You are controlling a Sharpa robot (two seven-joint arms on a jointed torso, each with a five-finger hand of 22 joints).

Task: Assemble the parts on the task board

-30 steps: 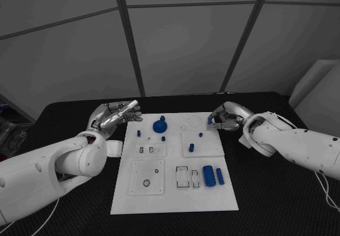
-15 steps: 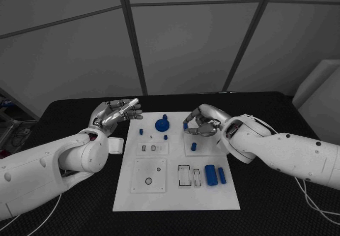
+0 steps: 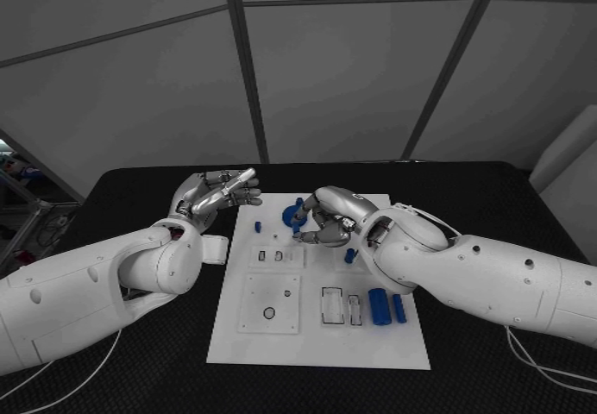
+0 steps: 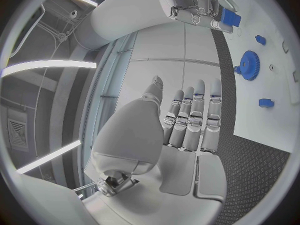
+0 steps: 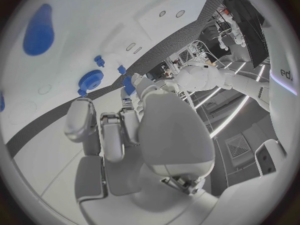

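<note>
The white task board (image 3: 318, 341) lies mid-table. My right hand (image 3: 329, 216) hovers over its far middle, pinching a small blue part (image 5: 129, 85) just beside the blue gear (image 3: 292, 216). From the left wrist view I see that hand (image 4: 195, 4) with the blue part (image 4: 230, 18) under its fingers. My left hand (image 3: 219, 193) is raised off the board's far left corner, fingers straight and empty. A small blue peg (image 3: 258, 227) stands near the gear, another peg (image 3: 349, 254) right of centre. Two blue cylinders (image 3: 377, 306) lie at the near right.
Clear plates with cut-out slots (image 3: 272, 303) sit on the board's left half, and an outlined slot (image 3: 332, 307) lies beside the cylinders. The small white block (image 3: 214, 250) off the board's left edge is part of my left arm's wrist.
My right hand has carried the small blue part leftward along the board's far end, from its right edge to beside the gear. The left hand has stayed raised; the camera has shifted.
</note>
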